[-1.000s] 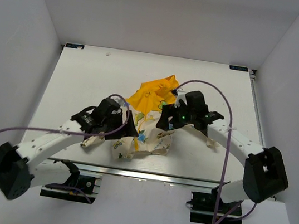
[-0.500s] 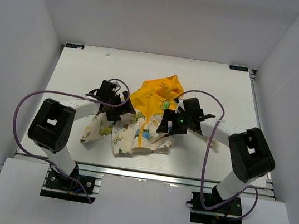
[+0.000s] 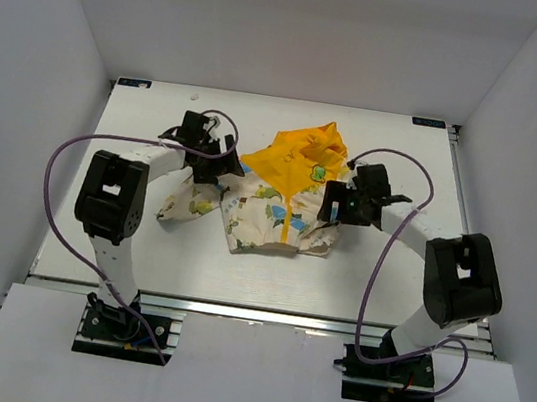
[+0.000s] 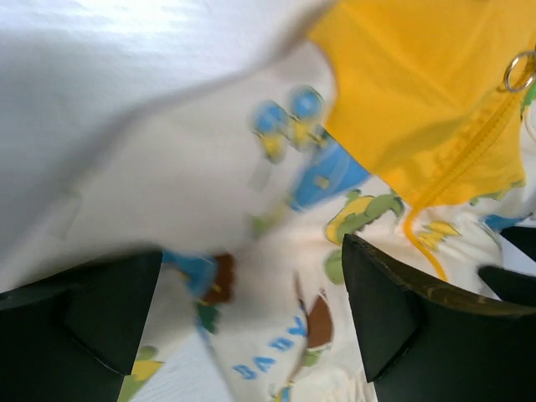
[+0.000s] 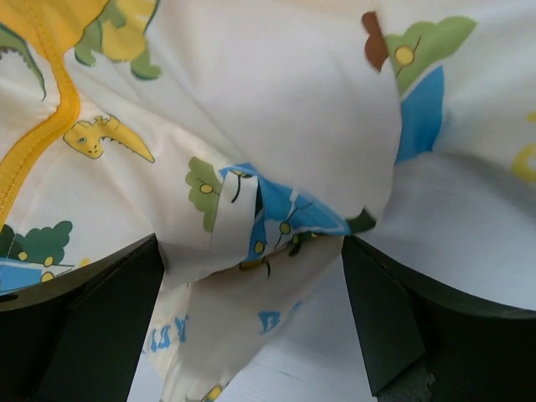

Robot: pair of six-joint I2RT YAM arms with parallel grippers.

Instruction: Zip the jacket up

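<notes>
Top external view, nearest first: the jacket (image 3: 282, 213) lies front-up near the middle of the desk (image 3: 397, 291), its hem (image 3: 267, 246) toward the arm bases and its yellow hood (image 3: 305, 156) pointing away. From the hem the yellow zipper (image 3: 289, 222) runs up the centre. How far it is closed I cannot tell from this height, though the panels seem to meet low down. One sleeve (image 3: 185, 207) trails out crumpled on the left arm's side. At about chest height the left jaws and the right jaws sit at opposite sides of the garment, both spread wide. Each wrist view shows printed cloth bunched in the gap between the dark fingers (image 5: 84, 310), and neither pair is pinched shut on it. Farther up, the left wrist view catches a small metal ring (image 4: 519, 71) on the zipper line against the yellow lining. I judge the jacket to be light, limp and free to slide on the smooth desk, so a tug on the slider alone would likely drag the whole garment and fold it. A sound hold would be one pair clamping the hem at the zipper's foot as an anchor. The other pair would take the ring, which is a small, hard target. Nothing here is fragile, but loose lining could snag in the teeth.
</notes>
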